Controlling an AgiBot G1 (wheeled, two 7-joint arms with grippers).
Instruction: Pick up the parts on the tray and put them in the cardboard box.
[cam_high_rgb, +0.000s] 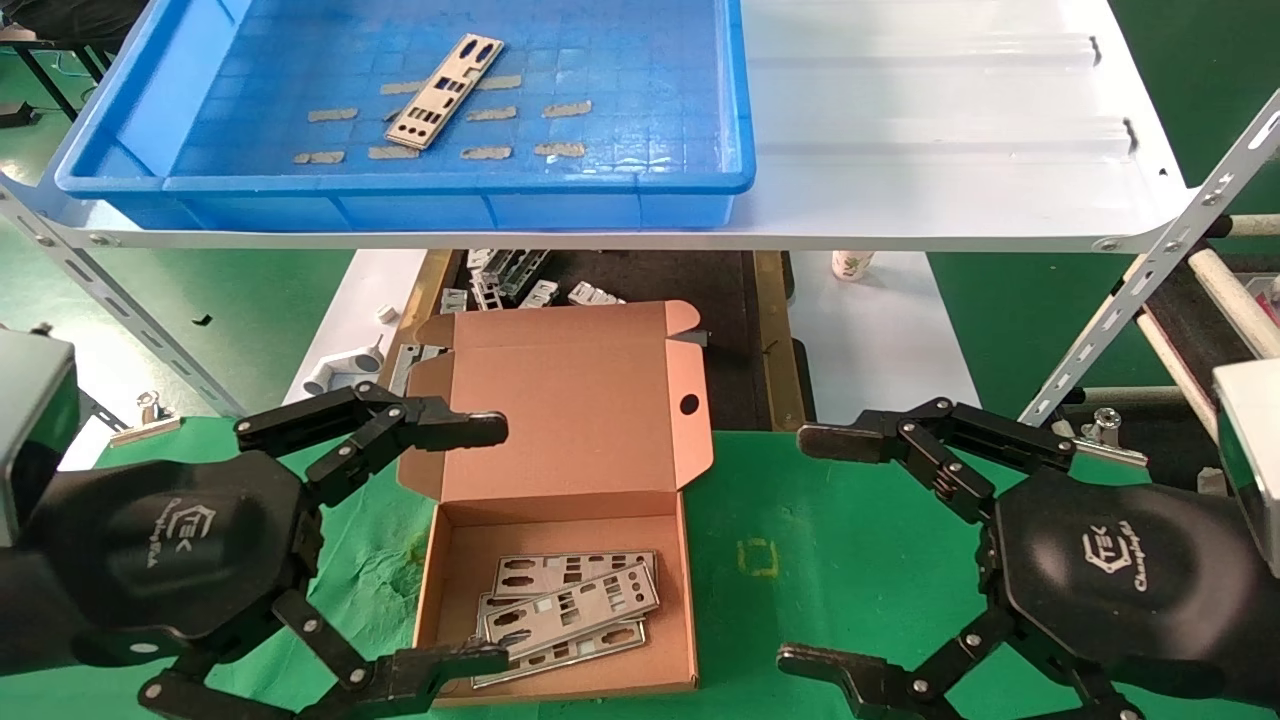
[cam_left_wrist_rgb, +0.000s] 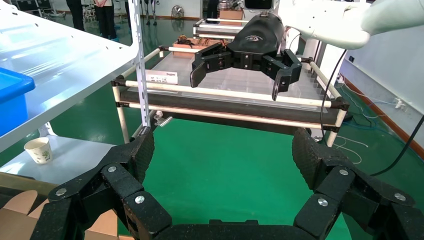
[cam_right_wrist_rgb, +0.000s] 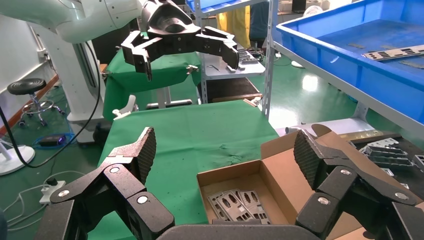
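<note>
Nearest, the black left gripper and black right gripper hover with fingers spread wide, holding nothing. Between them, an open brown cardboard box holds several flat silver punched metal plates. Farther off, one more silver plate lies in the bright-blue plastic tray.

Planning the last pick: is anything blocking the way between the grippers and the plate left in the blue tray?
Nothing visible covers the part; it lies exposed on the tray floor. But the left gripper and right gripper sit low, so the tray's front wall and white shelf edge must be cleared.
</note>
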